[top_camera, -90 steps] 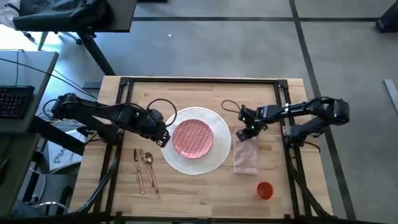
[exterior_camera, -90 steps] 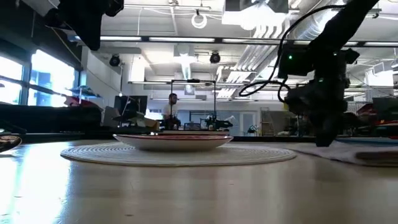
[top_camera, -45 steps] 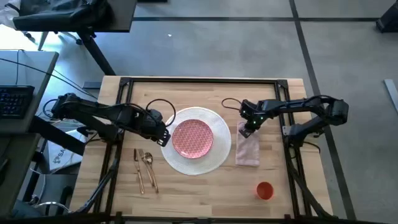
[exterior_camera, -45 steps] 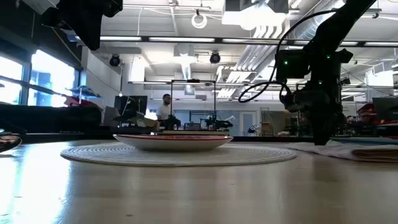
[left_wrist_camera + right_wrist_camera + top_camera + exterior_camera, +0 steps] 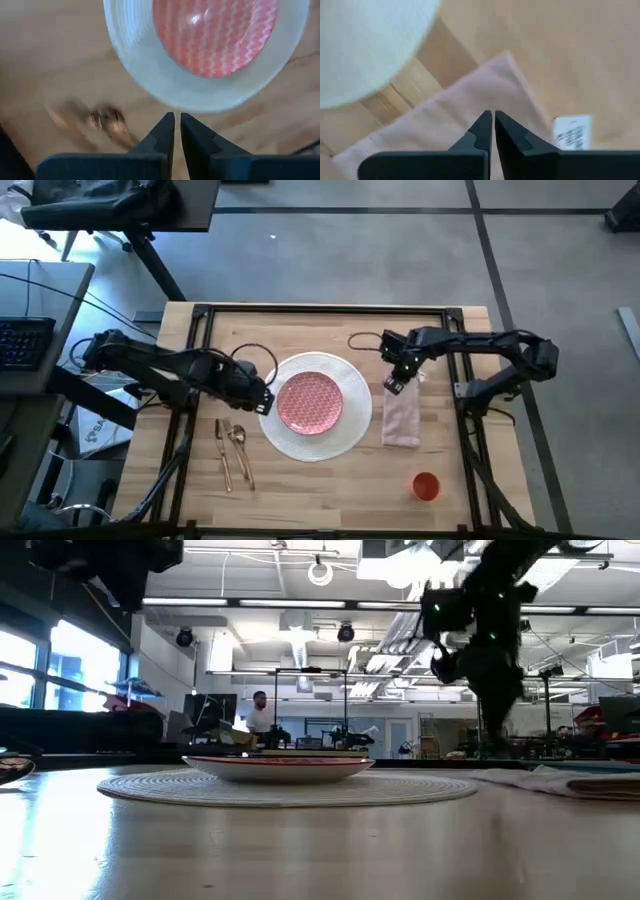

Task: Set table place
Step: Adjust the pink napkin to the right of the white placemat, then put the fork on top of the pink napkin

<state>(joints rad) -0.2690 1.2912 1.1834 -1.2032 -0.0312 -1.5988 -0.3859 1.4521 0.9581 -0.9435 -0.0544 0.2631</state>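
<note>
R pincer [image 5: 394, 385] closed, lifted off napkin [image 5: 402, 418] | L pincer [image 5: 262, 402] closed, retreated slightly

The left arm reaches in from the left edge of the table [image 5: 330, 480], raised and stretched out, its end effector [image 5: 262, 400] poised just off the left rim of the white placemat [image 5: 318, 448], fingers pressed together with nothing between them. The right arm bends in from the table's right side, elbow folded, and its end effector [image 5: 395, 385] hangs to the plate's right, raised clear of the table, fingers likewise closed and empty.
</note>
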